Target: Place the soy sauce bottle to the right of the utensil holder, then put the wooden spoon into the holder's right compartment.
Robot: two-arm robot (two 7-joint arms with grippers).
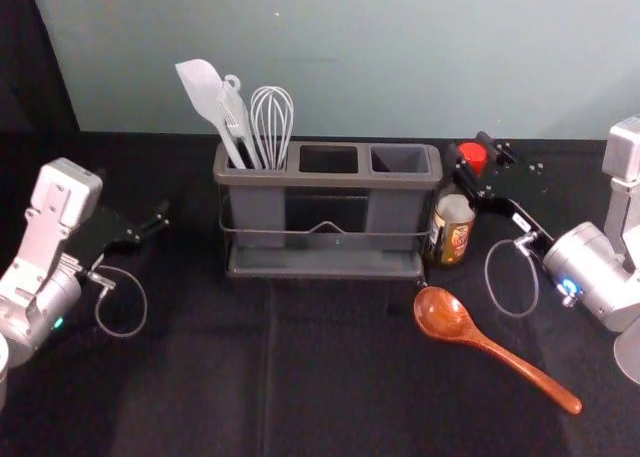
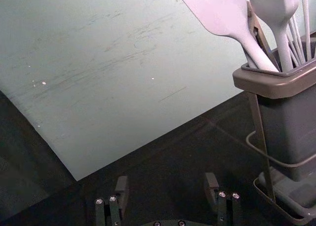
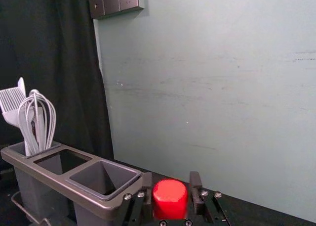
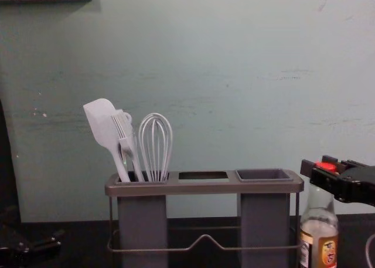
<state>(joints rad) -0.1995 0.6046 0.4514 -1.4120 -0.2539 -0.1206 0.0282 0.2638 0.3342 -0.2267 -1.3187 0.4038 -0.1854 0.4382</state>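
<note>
My right gripper is at the red cap of the soy sauce bottle, just right of the utensil holder. In the right wrist view, my right gripper is opening around the bottle at its cap. The bottle looks upright in the chest view; whether its base touches the table, I cannot tell. In front of the holder's right end, the wooden spoon lies with its handle toward the front right. My left gripper hangs left of the holder; its fingers stand apart in the left wrist view.
A white spatula, a fork-like utensil and a whisk stand in the holder's left compartment. The pale wall rises behind the black-covered table. A black curtain hangs left in the right wrist view.
</note>
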